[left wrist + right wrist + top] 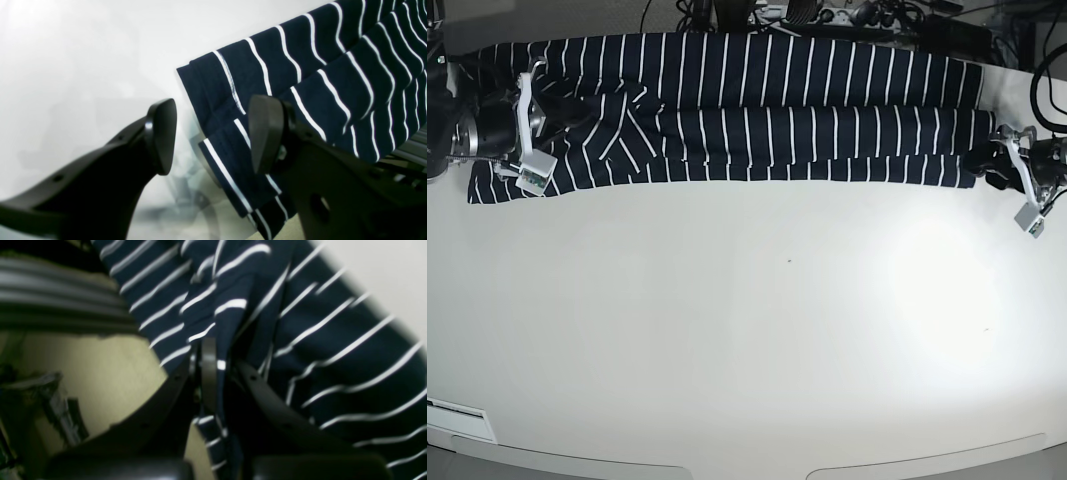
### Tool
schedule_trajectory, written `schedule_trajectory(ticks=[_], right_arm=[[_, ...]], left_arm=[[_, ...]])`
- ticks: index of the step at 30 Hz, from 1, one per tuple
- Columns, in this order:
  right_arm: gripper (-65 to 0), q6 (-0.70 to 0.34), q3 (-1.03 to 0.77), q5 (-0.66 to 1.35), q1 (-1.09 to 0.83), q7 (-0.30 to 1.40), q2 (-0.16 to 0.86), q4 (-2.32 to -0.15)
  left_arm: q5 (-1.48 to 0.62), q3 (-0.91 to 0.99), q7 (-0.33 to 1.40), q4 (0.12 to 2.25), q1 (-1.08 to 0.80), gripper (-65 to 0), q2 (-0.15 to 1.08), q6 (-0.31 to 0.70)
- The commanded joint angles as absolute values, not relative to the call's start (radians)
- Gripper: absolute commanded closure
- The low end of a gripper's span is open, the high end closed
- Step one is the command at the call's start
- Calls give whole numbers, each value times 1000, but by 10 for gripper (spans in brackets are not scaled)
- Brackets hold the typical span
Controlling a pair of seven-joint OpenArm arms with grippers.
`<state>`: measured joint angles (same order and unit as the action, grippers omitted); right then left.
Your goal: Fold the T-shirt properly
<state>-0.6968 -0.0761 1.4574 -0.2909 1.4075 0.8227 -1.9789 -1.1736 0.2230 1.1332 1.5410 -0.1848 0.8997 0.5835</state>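
The T-shirt (pixel 747 110), dark navy with thin white stripes, lies as a long folded band across the far side of the white table (pixel 747 330). At its left end my right gripper (pixel 575 115) is shut on a bunched fold of the cloth. The right wrist view shows that striped T-shirt (pixel 333 366) pinched in the right gripper (pixel 222 373) between its two dark fingers. My left gripper (pixel 983 165) stands open at the band's right end. In the left wrist view the T-shirt's hemmed corner (pixel 233 100) sits just beyond the left gripper (pixel 213 136), whose fingers are spread wide and hold nothing.
Cables and dark equipment (pixel 827 15) crowd the space behind the table's far edge. Past the shirt's end the table drops off to a yellowish floor (pixel 100 380). A small white label (pixel 457 410) sits at the front left edge.
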Motion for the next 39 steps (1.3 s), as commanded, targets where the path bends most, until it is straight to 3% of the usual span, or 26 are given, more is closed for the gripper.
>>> schedule_trajectory(ticks=[1,18,25,28,39], right_arm=[[0,-698,-87,1484,-299,1396,852,-2001],[0,-698,-87,1484,-456,1396,1067,-2021],[0,-698,-87,1484,-478,1396,1060,-2021],[0,-698,-87,1484,-429,1376,1010,-2021],[0,-666,-87,1098,-336,1117,902,-2020]], left_arm=[[-1187,236,1121,1550,-171,-360,928,583],[-1187,236,1121,1550,-171,-360,928,583],[-1188,236,1121,1550,-171,-360,928,583],[-1201,236,1122,1550,-171,-360,928,583],[-1216,236,1122,1550,-171,-360,927,583]])
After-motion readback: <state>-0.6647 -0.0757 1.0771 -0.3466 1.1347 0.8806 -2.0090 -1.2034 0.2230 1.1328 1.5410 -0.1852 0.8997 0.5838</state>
